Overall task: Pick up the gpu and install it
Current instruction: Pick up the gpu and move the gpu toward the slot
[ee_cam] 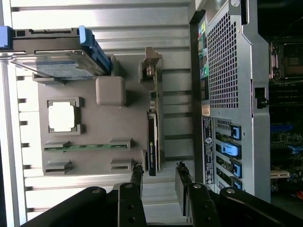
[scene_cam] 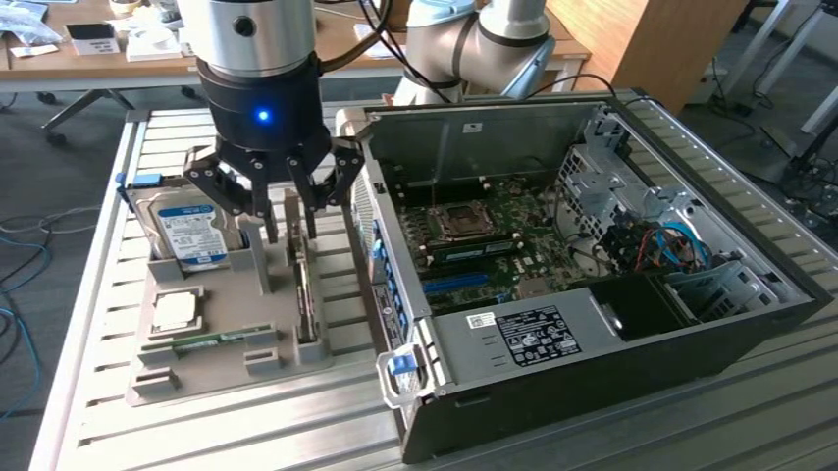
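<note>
A grey holder (scene_cam: pixel 262 294) lies on the slatted metal table (scene_cam: pixel 262 432), just beside an open computer case (scene_cam: pixel 629 378). The holder carries a blue-labelled hard drive (scene_cam: pixel 190 231) propped on edge, a square processor (scene_cam: pixel 175 309) lying flat, and a narrow green RAM stick (scene_cam: pixel 210 341). Inside the case, the motherboard (scene_cam: pixel 492 245) is exposed.

no word or number can be read. a blue label is seen on the hard drive (scene_cam: pixel 194 234), a black-and-white label on the power supply (scene_cam: pixel 535 336), a small green mark on the gpu (ee_cam: pixel 152 142) and a sticker on the computer case (ee_cam: pixel 207 137), but their print is too small.
</note>
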Robot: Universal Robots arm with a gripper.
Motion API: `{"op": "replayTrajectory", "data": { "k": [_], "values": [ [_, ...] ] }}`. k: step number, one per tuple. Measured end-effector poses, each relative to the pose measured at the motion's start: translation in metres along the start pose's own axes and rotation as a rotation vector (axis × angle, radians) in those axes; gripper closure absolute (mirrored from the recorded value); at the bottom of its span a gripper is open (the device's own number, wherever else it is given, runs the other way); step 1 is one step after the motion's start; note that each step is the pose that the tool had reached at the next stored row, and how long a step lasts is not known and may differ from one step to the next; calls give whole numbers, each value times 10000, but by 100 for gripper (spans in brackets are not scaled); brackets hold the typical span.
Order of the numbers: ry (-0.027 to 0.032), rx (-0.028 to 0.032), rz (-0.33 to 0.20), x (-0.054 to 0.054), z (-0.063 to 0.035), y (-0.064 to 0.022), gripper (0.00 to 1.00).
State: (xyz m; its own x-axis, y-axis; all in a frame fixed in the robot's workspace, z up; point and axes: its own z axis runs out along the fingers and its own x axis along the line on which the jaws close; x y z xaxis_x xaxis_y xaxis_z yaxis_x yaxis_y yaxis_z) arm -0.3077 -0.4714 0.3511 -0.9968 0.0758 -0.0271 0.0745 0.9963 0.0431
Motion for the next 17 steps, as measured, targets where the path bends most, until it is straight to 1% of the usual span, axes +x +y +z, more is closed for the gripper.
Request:
{"op": "replayTrajectory", "data": {
  "k": [4, 10, 17],
  "values": [
    [1, 1, 0, 1, 22, -1, 58],
    [-1, 0, -1, 0, 24, -1, 58],
    [0, -1, 0, 2, 75, -3, 58]
  ]
}}
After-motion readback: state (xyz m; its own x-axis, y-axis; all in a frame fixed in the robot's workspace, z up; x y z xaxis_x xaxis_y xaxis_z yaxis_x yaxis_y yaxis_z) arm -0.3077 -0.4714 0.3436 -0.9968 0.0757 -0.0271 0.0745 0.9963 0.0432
